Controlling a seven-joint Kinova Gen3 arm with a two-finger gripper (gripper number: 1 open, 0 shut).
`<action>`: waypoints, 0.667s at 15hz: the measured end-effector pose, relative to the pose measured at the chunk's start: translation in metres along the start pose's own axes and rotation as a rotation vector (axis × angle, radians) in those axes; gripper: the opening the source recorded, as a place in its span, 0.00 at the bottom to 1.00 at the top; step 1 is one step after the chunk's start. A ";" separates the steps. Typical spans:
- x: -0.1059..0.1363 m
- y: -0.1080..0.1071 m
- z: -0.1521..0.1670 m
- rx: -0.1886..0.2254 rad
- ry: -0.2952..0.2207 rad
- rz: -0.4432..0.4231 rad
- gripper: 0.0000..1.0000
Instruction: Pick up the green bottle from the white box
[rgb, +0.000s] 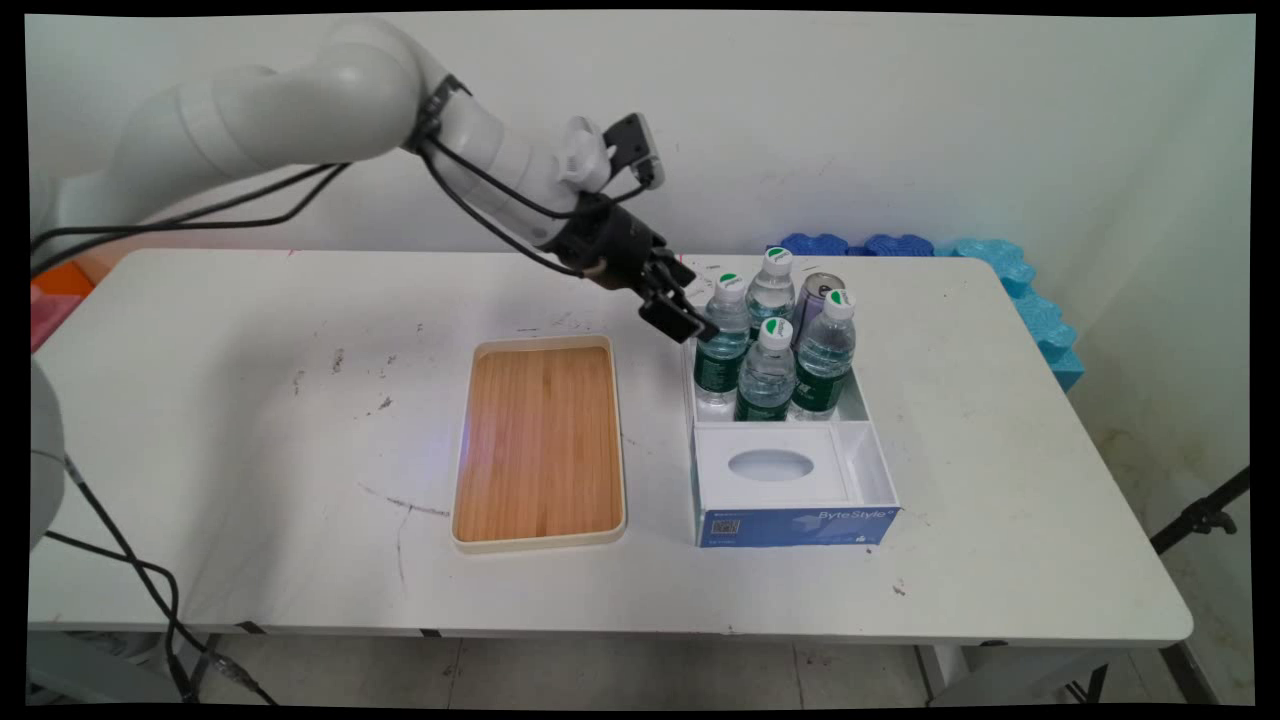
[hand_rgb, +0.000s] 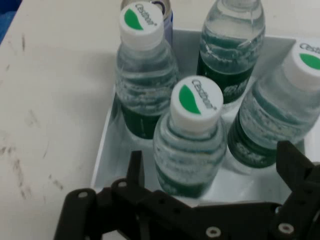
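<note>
Beside the wooden tray (rgb: 540, 445), a white box (rgb: 795, 520) lettered "ByteStyle" holds four Cestbon-capped water bottles (hand_rgb: 190, 140) and a half-hidden can (rgb: 818, 296). Open gripper (rgb: 690, 325) is just short of the left-hand bottle; its label is unreadable.

The blue front face of the white box (rgb: 795, 525) carries the wording "ByteStyle" at its 3 o'clock end and a small QR-type code at its 9 o'clock end. The white bottle caps (hand_rgb: 196, 102) bear a green leaf mark beside a brand word beginning "Cest", the remainder unclear. The green bottle labels (hand_rgb: 145, 122) carry print too small to read.
</note>
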 end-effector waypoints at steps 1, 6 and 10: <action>0.001 -0.002 0.007 -0.005 0.002 0.009 1.00; 0.003 -0.011 0.032 -0.008 0.005 0.052 1.00; 0.002 -0.017 0.045 -0.006 0.004 0.079 1.00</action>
